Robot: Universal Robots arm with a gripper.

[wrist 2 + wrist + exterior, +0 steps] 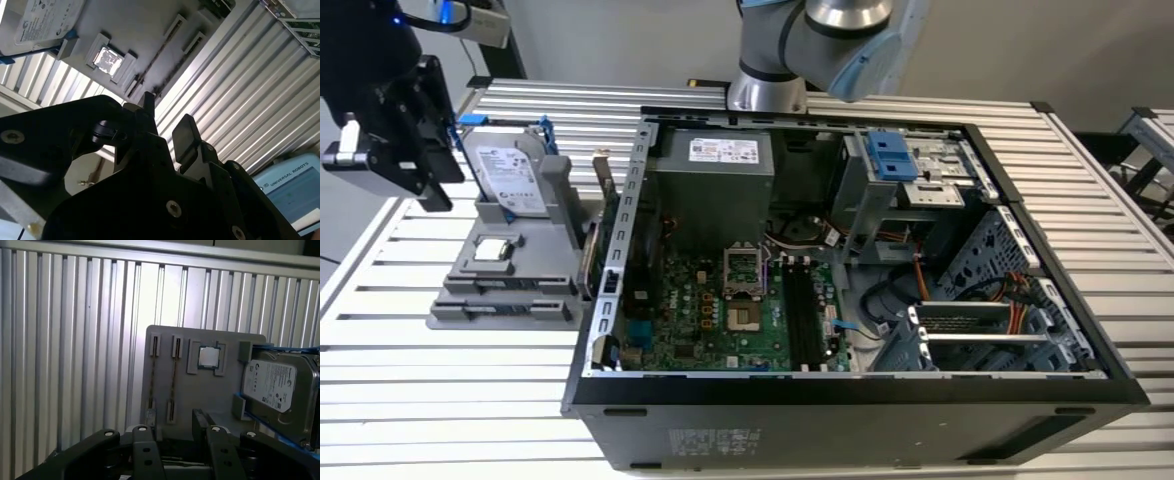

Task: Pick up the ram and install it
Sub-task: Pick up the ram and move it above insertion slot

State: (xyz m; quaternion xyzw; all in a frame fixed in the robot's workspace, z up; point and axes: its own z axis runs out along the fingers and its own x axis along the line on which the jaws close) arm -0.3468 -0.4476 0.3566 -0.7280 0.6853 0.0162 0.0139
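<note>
Tool (pixel 172 437) released, fingers apart, nothing between them, poised over near edge of grey holder (pixel 200 390) on slatted worktop (pixel 75 340); ram (pixel 174 377) edge-on in both holder slots, untouched, next to processor (pixel 208 356), hard drive (pixel 277 385) beyond; open computer case (pixel 1014 390) beside holder

Printed matter on the bench: the hard drive (pixel 507 170) carries a white label (pixel 267 385), its print not legible. A white sticker (pixel 723 150) marks the power supply (pixel 714 195), and a faint one (pixel 720 440) the computer case (pixel 881 425). A screen (pixel 295 192) shows dark lettering in the second wrist view.
</note>
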